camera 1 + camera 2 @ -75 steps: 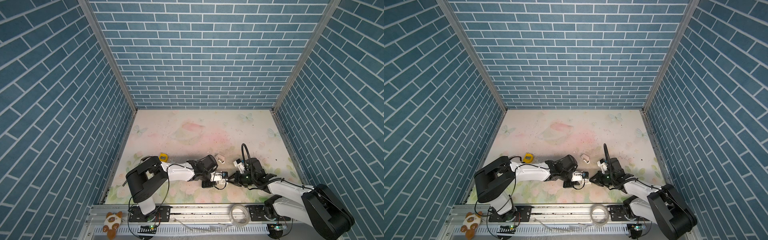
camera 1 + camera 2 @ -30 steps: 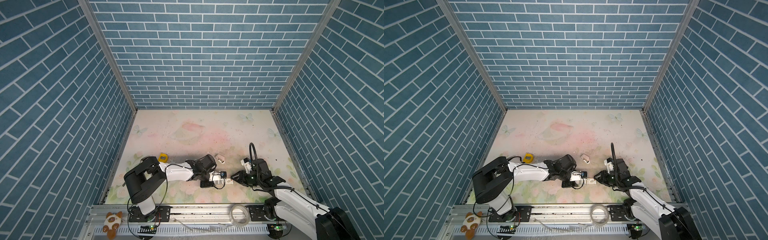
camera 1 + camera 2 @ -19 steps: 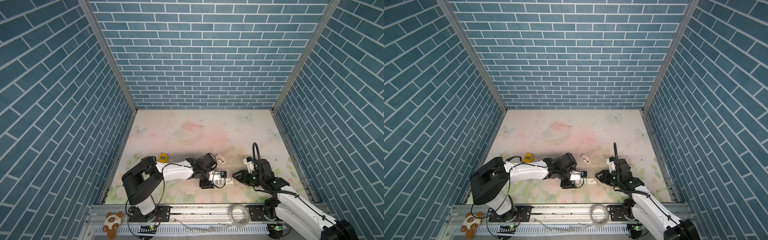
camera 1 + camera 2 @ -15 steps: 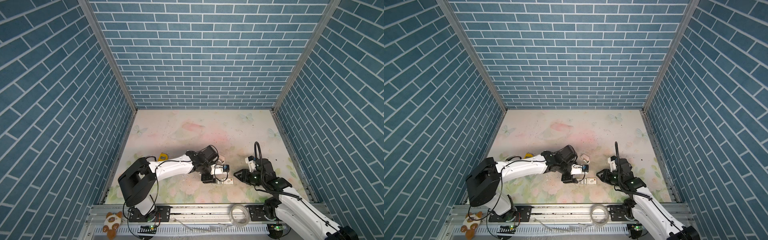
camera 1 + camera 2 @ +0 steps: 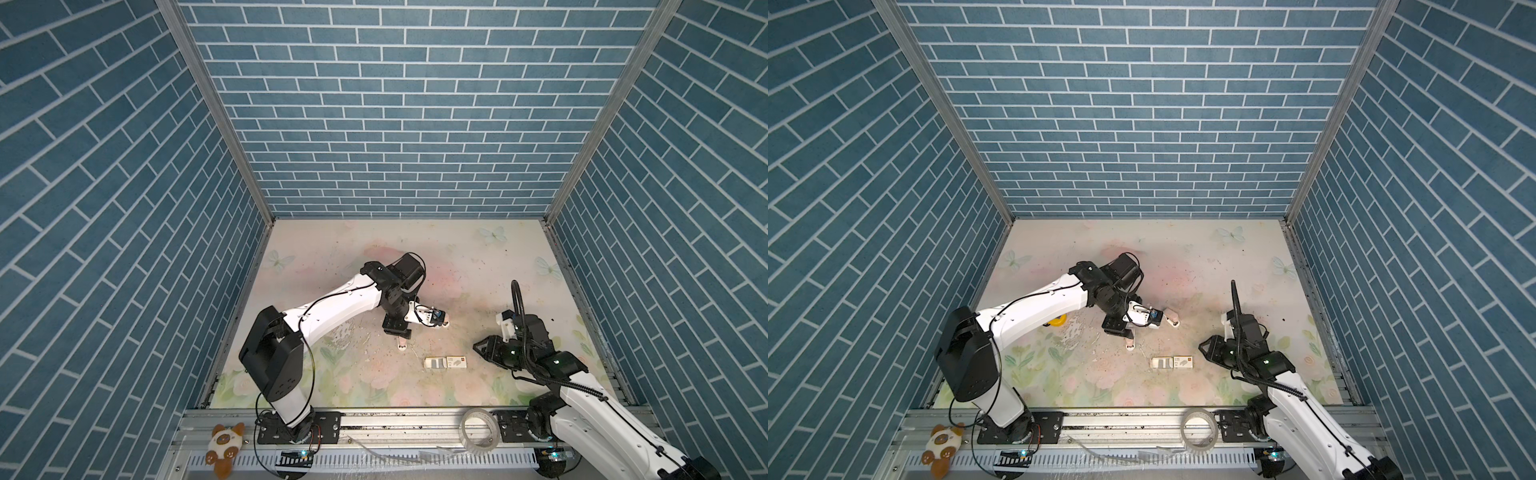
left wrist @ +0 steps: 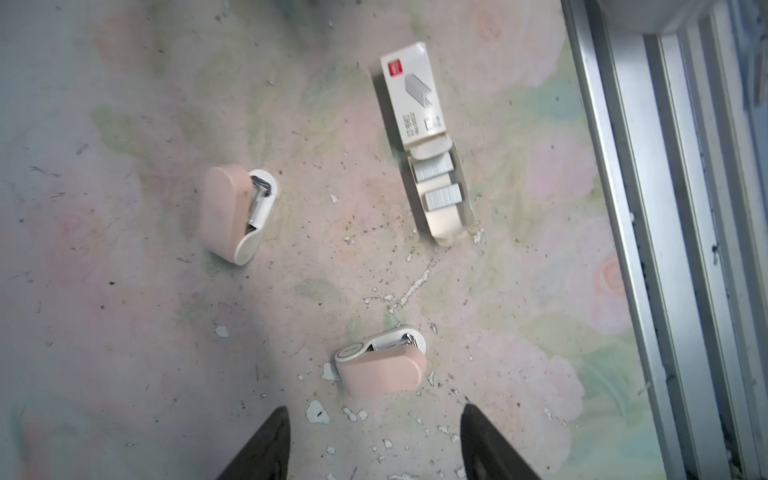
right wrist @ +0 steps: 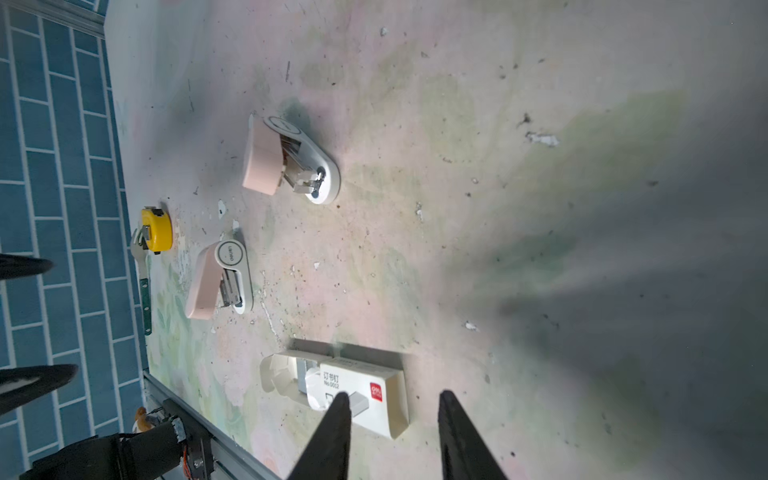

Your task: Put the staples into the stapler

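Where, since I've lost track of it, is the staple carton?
In both top views the carton lies flat at front centre, just left of the right gripper, with a stapler beyond it to the left.

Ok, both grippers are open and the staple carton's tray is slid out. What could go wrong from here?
1. The staples are thin strips lying flat in the slid-out tray; the right gripper could shove the light carton or snap a strip rather than lift it.
2. The near stapler and far stapler both seem to stand on their bases; the left gripper may skid the near one away instead of opening it.
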Robot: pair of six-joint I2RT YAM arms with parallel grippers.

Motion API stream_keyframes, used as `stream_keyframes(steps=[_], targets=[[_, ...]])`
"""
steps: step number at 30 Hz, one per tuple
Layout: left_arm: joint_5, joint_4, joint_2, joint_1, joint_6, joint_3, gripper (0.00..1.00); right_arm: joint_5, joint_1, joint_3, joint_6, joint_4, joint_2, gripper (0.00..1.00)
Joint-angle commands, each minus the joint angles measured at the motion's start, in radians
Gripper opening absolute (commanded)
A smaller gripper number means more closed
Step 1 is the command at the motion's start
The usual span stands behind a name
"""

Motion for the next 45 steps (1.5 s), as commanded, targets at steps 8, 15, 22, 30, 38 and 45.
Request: stream_keyframes(steps=[8,15,22,30,38,45], targets=[[-0.019,0.011,0.076,0.002,0.284,-0.072,0.66,0.099,-0.006,0.010,0.046,-0.020,-0.053,0.37],[-0.025,0.099,0.113,0.002,0.332,-0.100,0.67,0.131,-0.009,-0.021,0.066,-0.058,-0.125,0.38],[-0.055,0.137,0.145,-0.008,0.370,-0.155,0.68,0.131,-0.010,-0.040,0.072,-0.063,-0.140,0.38],[-0.091,0.188,0.139,-0.008,0.321,-0.195,0.59,0.142,-0.012,-0.035,0.066,-0.071,-0.144,0.38],[-0.110,0.213,0.149,-0.008,0.271,-0.202,0.33,0.141,-0.014,-0.039,0.066,-0.070,-0.149,0.37],[-0.118,0.163,0.216,-0.004,0.164,-0.115,0.32,0.146,-0.016,-0.037,0.063,-0.063,-0.146,0.37]])
